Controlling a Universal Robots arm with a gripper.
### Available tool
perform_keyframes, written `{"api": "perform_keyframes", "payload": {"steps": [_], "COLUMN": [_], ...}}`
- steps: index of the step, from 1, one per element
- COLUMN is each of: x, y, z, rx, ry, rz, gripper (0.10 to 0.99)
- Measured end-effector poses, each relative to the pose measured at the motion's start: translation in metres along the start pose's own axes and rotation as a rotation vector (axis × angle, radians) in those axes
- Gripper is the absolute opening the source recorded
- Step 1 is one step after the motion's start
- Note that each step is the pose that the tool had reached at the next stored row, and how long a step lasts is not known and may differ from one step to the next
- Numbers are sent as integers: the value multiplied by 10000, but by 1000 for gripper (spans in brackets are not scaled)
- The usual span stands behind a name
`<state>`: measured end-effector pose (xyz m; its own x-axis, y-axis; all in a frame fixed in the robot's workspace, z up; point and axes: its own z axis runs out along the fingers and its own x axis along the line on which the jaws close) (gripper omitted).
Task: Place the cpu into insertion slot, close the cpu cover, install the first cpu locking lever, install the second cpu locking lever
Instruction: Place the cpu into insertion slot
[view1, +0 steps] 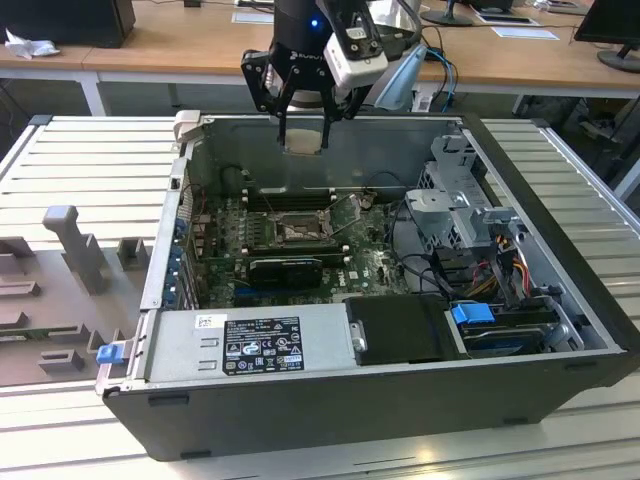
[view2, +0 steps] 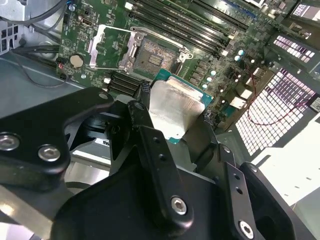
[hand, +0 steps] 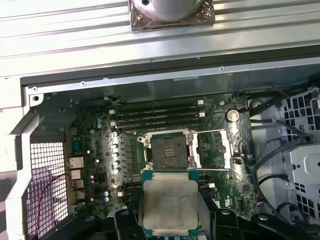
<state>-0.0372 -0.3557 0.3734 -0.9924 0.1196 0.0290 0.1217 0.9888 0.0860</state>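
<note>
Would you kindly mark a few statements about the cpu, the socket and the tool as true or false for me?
1. The tool grips the cpu between its fingers. True.
2. The cpu sits in the insertion slot. False: the slot is empty, and the cpu hangs in the tool above the board.
3. The cpu cover lies swung open beside the slot. True.
4. The case is closed by a side panel. False: it is open, with the motherboard exposed.
</note>
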Motion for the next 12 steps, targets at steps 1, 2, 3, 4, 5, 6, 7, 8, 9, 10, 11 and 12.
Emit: {"api": "perform_keyframes", "payload": {"steps": [1, 2, 3, 4, 5, 6, 7, 8, 9, 10, 11, 12], "x": [-1, -1, 0, -1, -2, -2, -2, -2, -2, -2, -2, -3], "y": [0, 0, 0, 0, 0, 0, 0, 0, 0, 0, 0, 0], "z": [1, 2, 3, 4, 5, 5, 6, 7, 8, 7, 8, 8], "rx": [-5, -10, -12, -15, -17, -21, -25, -28, -34, -35, -38, -41], "ry": [-10, -21, -29, -49, -60, -69, -80, -88, -106, -112, -117, -128], "rz": [104, 226, 324, 557, 679, 789, 902, 995, 1215, 1277, 1341, 1471], "gripper": [529, 529, 529, 529, 529, 529, 529, 529, 529, 529, 529, 529]}}
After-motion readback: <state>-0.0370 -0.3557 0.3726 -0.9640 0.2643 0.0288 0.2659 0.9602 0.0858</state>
